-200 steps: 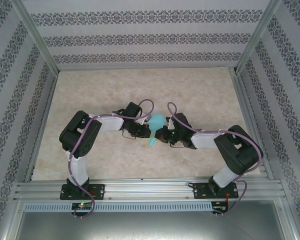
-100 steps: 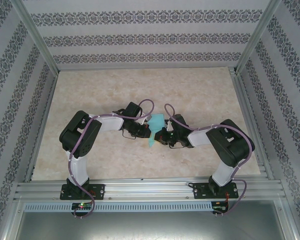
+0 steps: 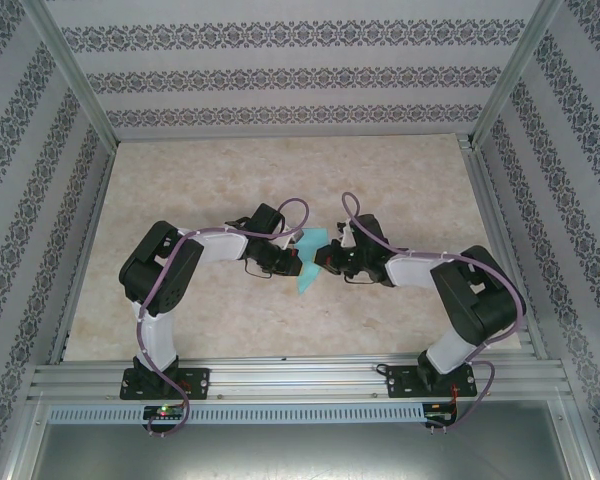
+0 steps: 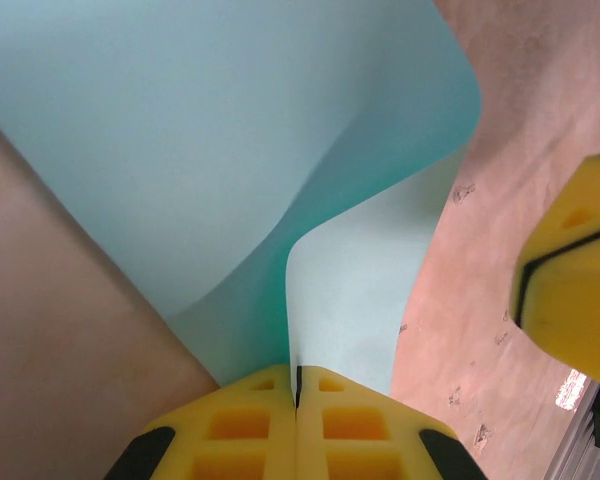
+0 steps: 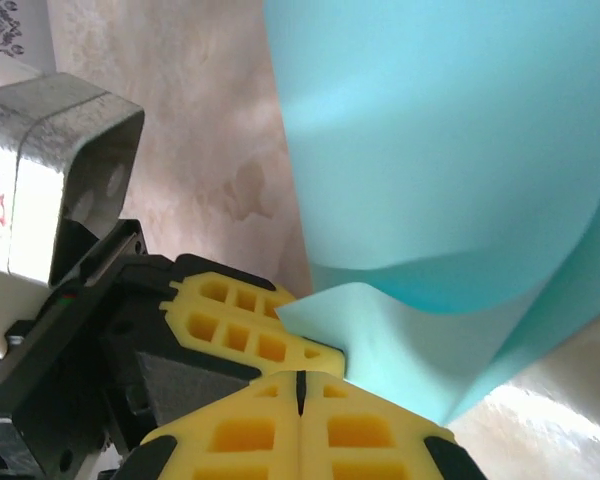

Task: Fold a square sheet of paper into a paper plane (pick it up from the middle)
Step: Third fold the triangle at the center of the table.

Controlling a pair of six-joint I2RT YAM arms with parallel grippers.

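Thin turquoise paper sheet (image 3: 309, 270) sits over middle of beige marbled tabletop (image 3: 280, 170), btwn the two tools: left tool (image 3: 297, 258) at its L edge, right tool (image 3: 327, 258) at its R edge, tips facing, just beside each other. Sheet's edge is pinched in only the left tool's closed jaws, w/ rest curling fwd, away from both. Arm bases at near edge, well apart.

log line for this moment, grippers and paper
left gripper: shut on sheet | right gripper: shut at sheet edge, empty | sheet: curled between grippers
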